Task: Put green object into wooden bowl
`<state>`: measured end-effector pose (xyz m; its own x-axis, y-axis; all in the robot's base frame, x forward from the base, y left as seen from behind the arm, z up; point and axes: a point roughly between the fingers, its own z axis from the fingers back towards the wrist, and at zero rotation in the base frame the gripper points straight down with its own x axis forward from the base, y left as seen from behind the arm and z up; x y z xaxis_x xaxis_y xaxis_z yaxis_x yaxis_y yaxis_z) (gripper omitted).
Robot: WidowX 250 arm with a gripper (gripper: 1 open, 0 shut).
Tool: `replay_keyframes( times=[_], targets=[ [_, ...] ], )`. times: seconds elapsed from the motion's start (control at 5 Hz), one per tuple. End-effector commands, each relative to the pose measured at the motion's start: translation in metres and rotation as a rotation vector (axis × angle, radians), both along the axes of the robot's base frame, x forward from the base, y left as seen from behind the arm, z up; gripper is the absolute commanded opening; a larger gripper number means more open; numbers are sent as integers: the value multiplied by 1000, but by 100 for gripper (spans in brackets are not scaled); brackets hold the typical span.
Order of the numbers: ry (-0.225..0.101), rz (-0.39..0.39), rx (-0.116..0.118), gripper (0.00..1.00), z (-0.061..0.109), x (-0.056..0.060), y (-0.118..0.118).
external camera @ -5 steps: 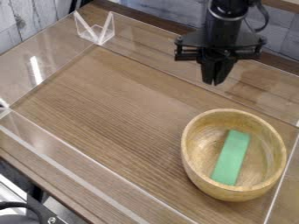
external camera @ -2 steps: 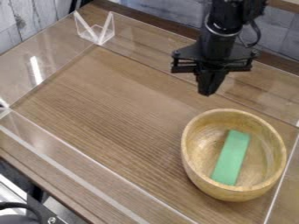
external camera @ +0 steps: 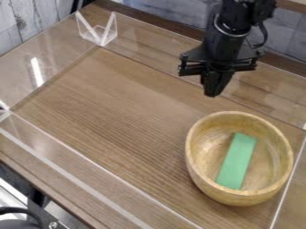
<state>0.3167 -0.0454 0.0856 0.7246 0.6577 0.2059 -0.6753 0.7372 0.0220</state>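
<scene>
Placement judged complete: green object (external camera: 241, 161) lies inside wooden bowl (external camera: 199, 154), gripper (external camera: 214, 89) empty above the table, jaws pressed together; only retreat remains

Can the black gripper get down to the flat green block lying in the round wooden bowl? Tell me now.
Probably yes. The flat green block lies uncovered in the open-topped round wooden bowl, nothing above it. The black gripper hangs shut above bare tabletop beside the bowl.

Bright green block (external camera: 239, 161), tan grained bowl (external camera: 203, 134)
</scene>
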Motion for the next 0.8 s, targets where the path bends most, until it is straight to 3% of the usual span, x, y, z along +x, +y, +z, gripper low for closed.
replay_keyframes(
  times=[0.0,0.2,0.6],
  targets=[
    [-52,23,-3,0,24,6,-2],
    [-41,49,1,0,31,3,-2],
    [-19,202,11,0,17,-2,-19]
  ],
)
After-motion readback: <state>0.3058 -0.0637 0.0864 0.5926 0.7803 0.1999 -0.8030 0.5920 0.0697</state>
